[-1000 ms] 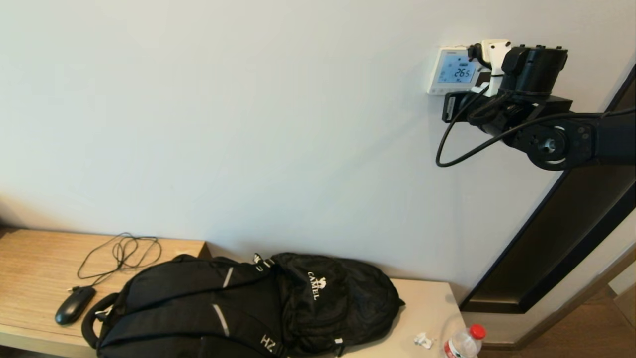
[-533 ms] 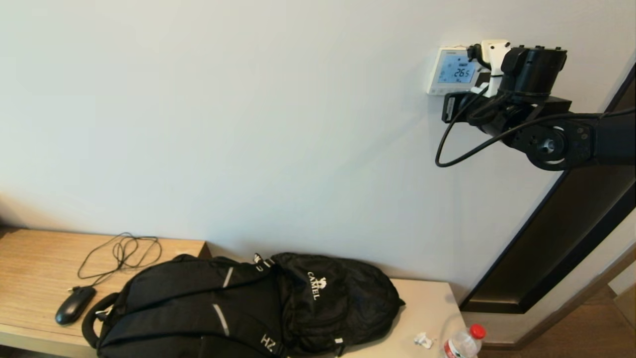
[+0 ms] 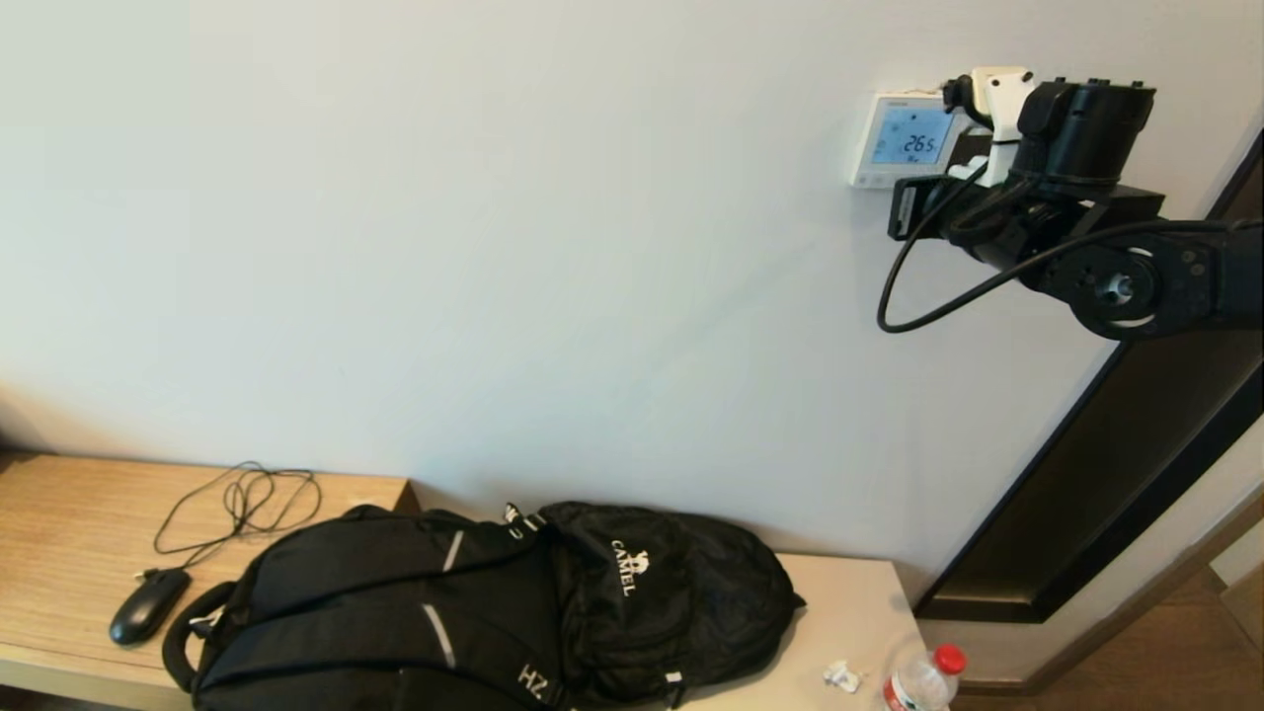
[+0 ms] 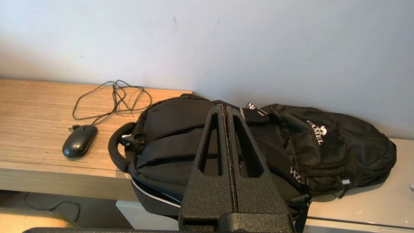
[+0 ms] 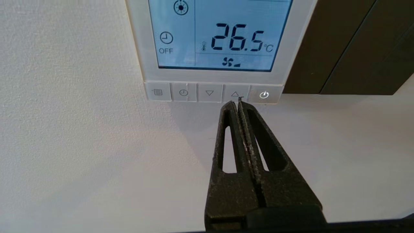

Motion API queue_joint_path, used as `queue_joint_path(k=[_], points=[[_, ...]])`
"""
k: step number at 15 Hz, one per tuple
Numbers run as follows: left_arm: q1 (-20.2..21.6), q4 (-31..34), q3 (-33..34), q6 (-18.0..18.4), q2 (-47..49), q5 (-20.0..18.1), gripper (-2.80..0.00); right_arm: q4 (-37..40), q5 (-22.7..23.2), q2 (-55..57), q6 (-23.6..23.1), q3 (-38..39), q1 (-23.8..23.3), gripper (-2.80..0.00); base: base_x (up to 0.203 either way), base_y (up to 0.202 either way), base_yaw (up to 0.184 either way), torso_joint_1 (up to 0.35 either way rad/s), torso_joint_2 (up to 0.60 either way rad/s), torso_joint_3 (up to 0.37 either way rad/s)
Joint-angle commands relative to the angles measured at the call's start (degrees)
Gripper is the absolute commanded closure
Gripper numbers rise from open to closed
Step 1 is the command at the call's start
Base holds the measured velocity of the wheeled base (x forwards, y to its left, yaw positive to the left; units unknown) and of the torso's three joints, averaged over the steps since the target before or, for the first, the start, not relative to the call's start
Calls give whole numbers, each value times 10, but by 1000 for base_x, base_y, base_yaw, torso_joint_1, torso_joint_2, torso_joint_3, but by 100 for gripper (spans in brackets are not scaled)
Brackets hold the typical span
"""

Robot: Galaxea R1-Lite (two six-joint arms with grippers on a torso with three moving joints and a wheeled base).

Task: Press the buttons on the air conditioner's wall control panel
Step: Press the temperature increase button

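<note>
At the far left, a black computer mouse (image 3: 148,605) lies on the wooden desk (image 3: 59,523) with its thin cable (image 3: 237,504) looped loosely behind it toward the wall. Just to its right a black backpack (image 3: 484,612) marked CAMEL lies flat, spreading from the wooden surface onto the paler counter (image 3: 849,602). The left gripper (image 4: 225,108) hangs over that backpack, its two black fingers pressed together with nothing between them. Further right, near the counter's front edge, sit a small crumpled white scrap (image 3: 841,675) and a clear bottle with a red cap (image 3: 923,681). High on the wall at the right, the air conditioner's wall control panel (image 3: 894,138) is mounted, its light blue screen reading 26.5. The buttons (image 5: 210,93) run in a row of five along its bottom edge, marked in turn with a menu, a clock, a down arrow, an up arrow and a power sign. The right gripper (image 5: 237,103) is raised to the panel with its fingers closed on nothing, the joined tips at the lower edge of the up-arrow button; actual contact cannot be made out. A dark brown plate (image 5: 343,45) lies just right of the panel.
</note>
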Motion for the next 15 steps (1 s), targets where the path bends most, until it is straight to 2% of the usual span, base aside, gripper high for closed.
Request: queue_joint_path(k=[1,15], points=[[0,0,0,0,-1,0,0,-1,-1,-1,-1,0,-3,0,0,0,0,0,0,0],[1,1,-2,0,-1,0,0,0,-1,38,0,-32,-4,0,0,0,0,0,0,0]])
